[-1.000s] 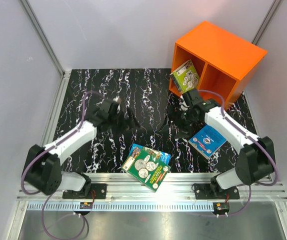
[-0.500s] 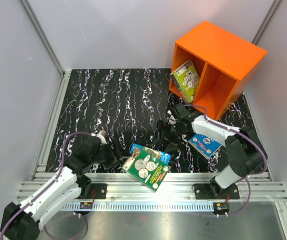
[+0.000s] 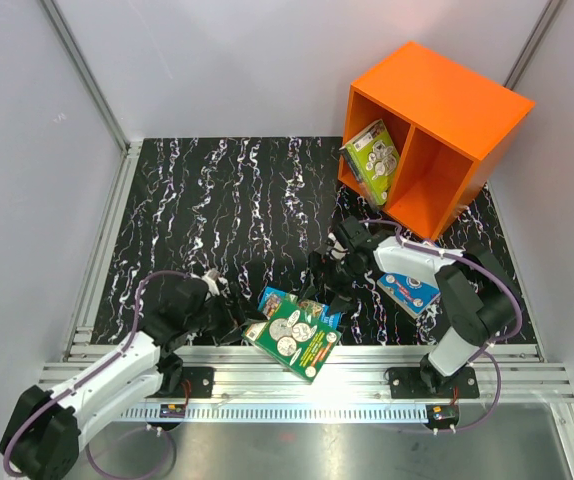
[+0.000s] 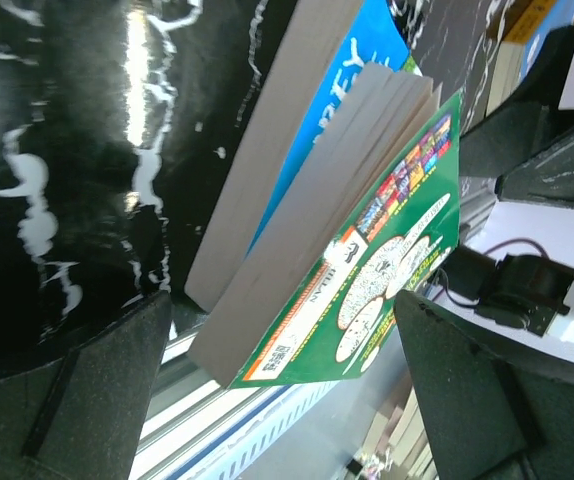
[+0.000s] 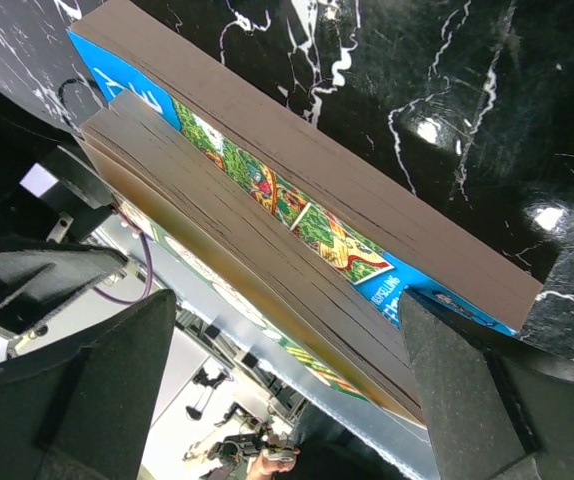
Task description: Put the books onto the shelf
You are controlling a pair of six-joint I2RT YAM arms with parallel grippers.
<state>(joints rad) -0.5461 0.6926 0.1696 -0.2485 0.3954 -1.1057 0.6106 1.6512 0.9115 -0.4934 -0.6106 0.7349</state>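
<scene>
A green book showing coins [image 3: 293, 340] lies on a blue book [image 3: 307, 306] at the table's near edge. My left gripper [image 3: 231, 324] stands open just left of this stack; in the left wrist view the green cover [image 4: 392, 262] and blue book [image 4: 339, 108] sit ahead of its gripper [image 4: 279, 400], nothing held. From the far right of the stack my right gripper [image 3: 330, 280] faces it, open; its wrist view [image 5: 287, 392] shows the blue book's page edge [image 5: 312, 185]. A blue book with a round emblem [image 3: 409, 291] lies beside the right arm. The orange shelf [image 3: 464, 103] holds a light-green book [image 3: 372, 158] in its left compartment.
The black marbled table [image 3: 227, 190] has grey walls on three sides. A metal rail [image 3: 297, 375] with both arm bases runs along the near edge, close under the book stack. The shelf's right compartment [image 3: 429, 175] stands at the back right corner.
My left arm swung back from mid-table to the near edge, left of the stack. My right gripper left the shelf's front and came down toward the stack. The books did not move.
</scene>
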